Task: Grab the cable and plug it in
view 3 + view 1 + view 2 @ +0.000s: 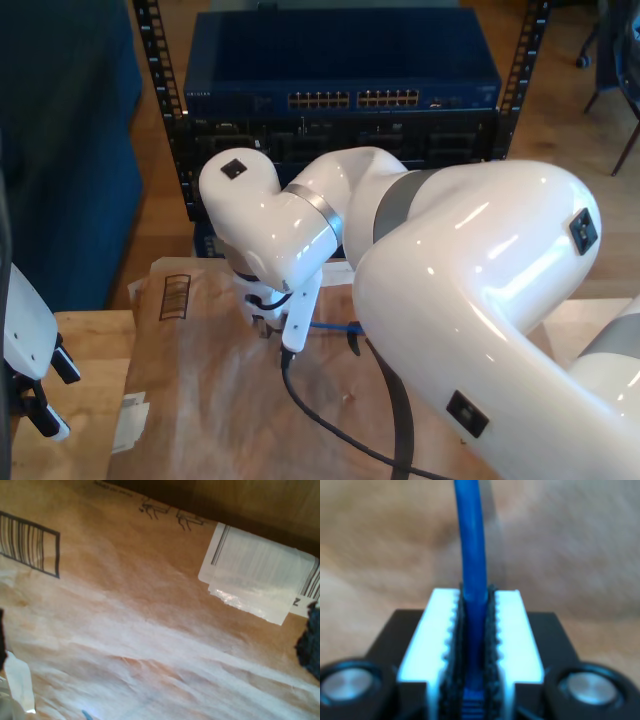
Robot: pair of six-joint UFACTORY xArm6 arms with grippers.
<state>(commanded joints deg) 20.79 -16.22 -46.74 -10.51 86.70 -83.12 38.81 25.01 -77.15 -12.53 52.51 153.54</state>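
My second gripper [474,600] is shut on the thin blue cable [472,540]. The cable runs straight out from between its white fingers [440,630] over brown paper. In the exterior view a short blue stretch of the cable [330,325] shows beside the wrist of a large white arm [300,230] bent low over the paper; that arm's jaws are hidden beneath it. My first gripper [156,637] is open, with dark fingertips [310,645] far apart and only brown paper between them. A small blue sliver [86,714] lies on that paper.
A blue network switch [350,98] with rows of ports sits in a black rack at the back. Brown paper [200,400] with a printed barcode [175,295] and a white label [260,575] covers the wooden table [85,380]. Another white arm [25,350] stands at the exterior view's left.
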